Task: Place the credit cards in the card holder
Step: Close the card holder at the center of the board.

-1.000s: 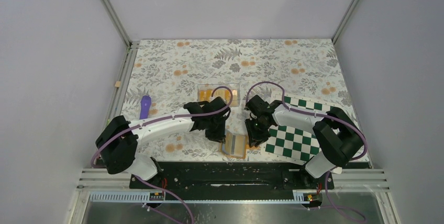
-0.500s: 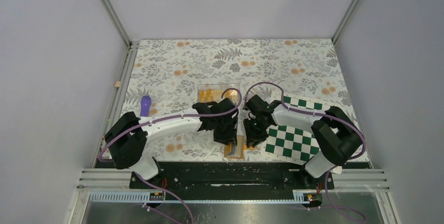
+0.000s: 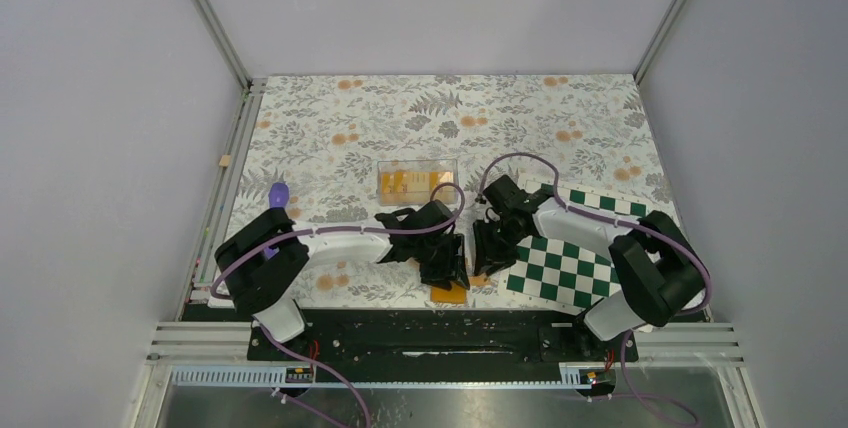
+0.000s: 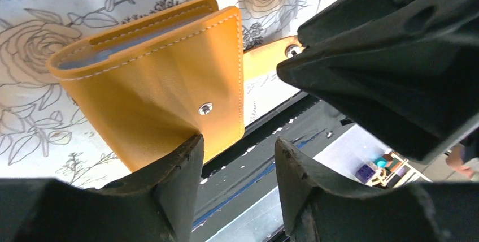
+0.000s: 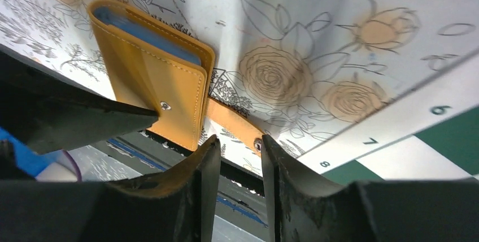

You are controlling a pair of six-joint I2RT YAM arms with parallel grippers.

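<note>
The orange card holder (image 3: 450, 292) lies folded shut at the table's near edge, stud (image 4: 205, 108) on its cover and blue pockets showing at its open edge (image 5: 148, 34). Its strap (image 5: 230, 119) sticks out flat toward the right gripper. My left gripper (image 4: 237, 147) is open and empty, one fingertip (image 4: 191, 147) against the holder's cover. My right gripper (image 5: 237, 143) is slightly open and empty, its tips just short of the strap's snap (image 5: 258, 145). The orange-yellow credit cards (image 3: 405, 182) lie in the clear box behind both grippers.
The clear plastic box (image 3: 418, 165) stands mid-table. The green-and-white chequered board (image 3: 560, 268) lies right of the holder, under the right arm. A purple object (image 3: 277, 194) lies at the left. The black base rail (image 3: 430, 333) runs just past the near table edge.
The left gripper has swung right and toward the near edge, onto the holder. The holder lay open before and is now folded shut. The right gripper has hardly moved.
</note>
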